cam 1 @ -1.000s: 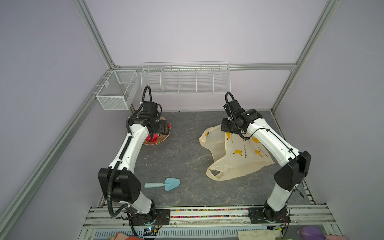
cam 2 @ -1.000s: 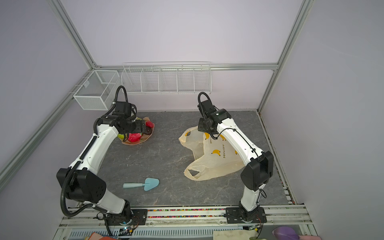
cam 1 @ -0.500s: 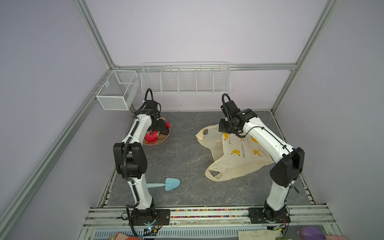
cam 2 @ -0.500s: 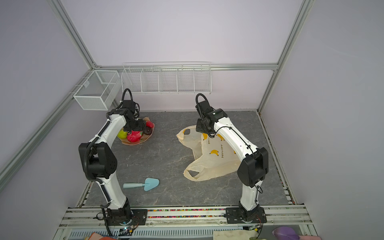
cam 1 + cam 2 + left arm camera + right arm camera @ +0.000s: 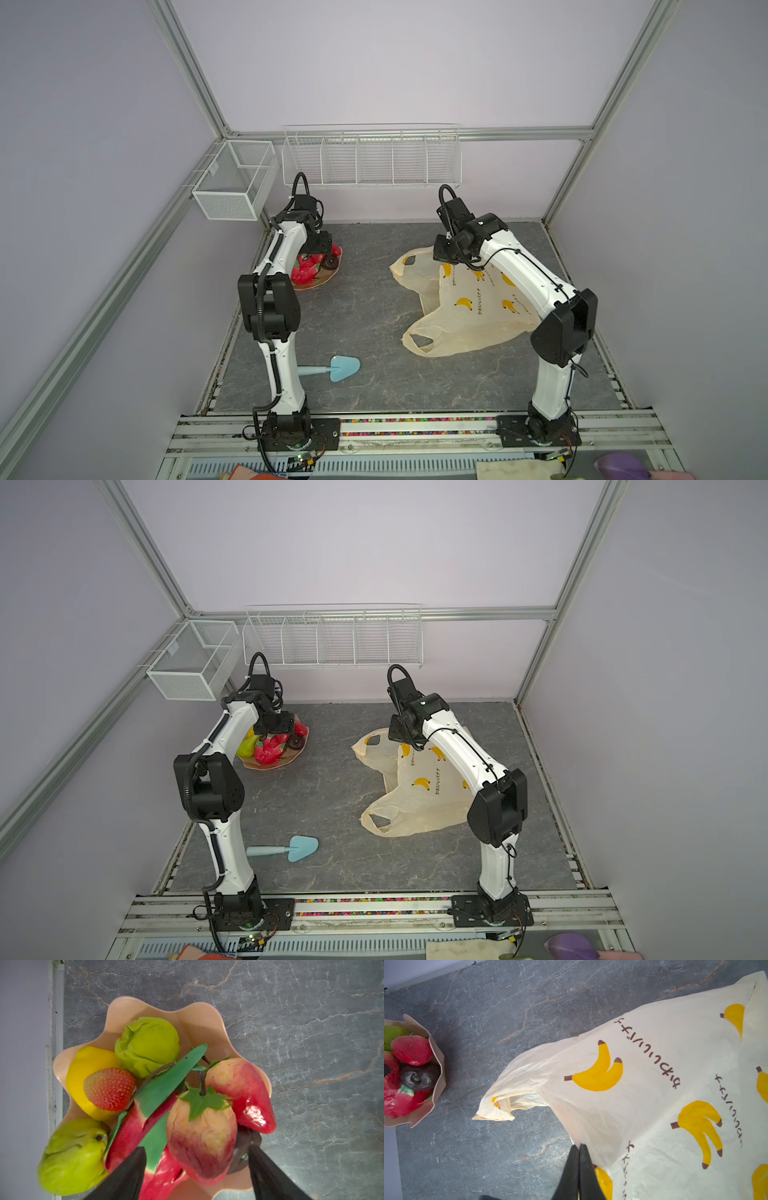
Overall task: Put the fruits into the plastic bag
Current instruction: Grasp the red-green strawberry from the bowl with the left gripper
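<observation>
Left pincer [image 5: 197, 1148] over the fruits [image 5: 145, 1047]; right pincer [image 5: 579, 1146] on the plastic bag [image 5: 654, 1095].

The left pincer stood wide open above the peach dish [image 5: 199, 1016] at the rear left of the desk [image 5: 361, 316]; a pale-red strawberry [image 5: 200, 1132] sat between its fingers; contact could not be confirmed; the fruits lay heaped in the dish; the right pincer was closed tight, its tips nipping the edge of the plastic bag; the bag lay spread on the right half of the desk, well apart from the dish, both handle loops on its dish-facing side.
</observation>
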Controlling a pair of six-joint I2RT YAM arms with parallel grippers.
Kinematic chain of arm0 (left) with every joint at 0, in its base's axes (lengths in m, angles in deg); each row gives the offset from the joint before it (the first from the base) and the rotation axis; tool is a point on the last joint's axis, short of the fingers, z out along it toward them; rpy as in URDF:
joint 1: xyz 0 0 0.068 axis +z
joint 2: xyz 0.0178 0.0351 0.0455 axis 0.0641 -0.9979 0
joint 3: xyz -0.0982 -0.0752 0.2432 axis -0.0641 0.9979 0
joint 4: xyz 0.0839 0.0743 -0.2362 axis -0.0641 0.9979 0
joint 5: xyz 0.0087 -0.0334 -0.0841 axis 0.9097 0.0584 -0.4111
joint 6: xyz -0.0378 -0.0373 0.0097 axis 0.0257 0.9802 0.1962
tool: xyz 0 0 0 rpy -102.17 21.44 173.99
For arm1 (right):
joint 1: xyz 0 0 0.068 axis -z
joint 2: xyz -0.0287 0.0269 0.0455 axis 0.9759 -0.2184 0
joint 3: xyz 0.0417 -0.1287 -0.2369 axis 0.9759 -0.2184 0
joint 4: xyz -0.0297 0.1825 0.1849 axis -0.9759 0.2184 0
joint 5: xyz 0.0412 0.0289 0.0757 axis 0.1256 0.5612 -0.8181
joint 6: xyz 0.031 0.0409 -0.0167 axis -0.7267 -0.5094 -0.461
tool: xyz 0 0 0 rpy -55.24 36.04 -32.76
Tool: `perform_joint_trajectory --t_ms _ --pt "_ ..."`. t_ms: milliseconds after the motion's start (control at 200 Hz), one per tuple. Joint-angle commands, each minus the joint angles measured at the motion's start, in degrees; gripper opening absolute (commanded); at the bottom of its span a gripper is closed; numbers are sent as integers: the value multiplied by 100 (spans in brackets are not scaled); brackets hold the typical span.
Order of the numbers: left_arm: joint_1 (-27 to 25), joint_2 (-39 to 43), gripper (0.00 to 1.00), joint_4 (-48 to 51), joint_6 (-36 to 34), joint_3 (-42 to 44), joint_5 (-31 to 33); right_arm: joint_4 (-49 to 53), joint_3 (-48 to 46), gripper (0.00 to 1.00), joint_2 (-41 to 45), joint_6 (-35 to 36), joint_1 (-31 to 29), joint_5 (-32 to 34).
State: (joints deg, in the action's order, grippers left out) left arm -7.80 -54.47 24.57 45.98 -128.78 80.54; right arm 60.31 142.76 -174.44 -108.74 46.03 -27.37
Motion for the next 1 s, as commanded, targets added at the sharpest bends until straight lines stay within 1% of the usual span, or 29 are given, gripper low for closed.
perform_joint_trajectory --t_ms 0,400,500,585,725,995 --pt "25 -146 77 71 -50 -242 -111 164 188 6 -145 10 19 -8" --pt "24 -366 70 72 -52 -352 22 156 308 6 -207 52 19 -26" --pt "20 -360 68 67 -69 -357 -31 158 335 6 -202 61 19 -3" --pt "23 -360 65 71 -66 -362 -74 154 338 6 -207 63 23 0" --pt "25 -339 55 95 -59 -339 -109 168 377 6 -224 64 23 3" --pt "25 -90 44 -53 -4 -108 -152 192 403 6 -189 58 18 69"
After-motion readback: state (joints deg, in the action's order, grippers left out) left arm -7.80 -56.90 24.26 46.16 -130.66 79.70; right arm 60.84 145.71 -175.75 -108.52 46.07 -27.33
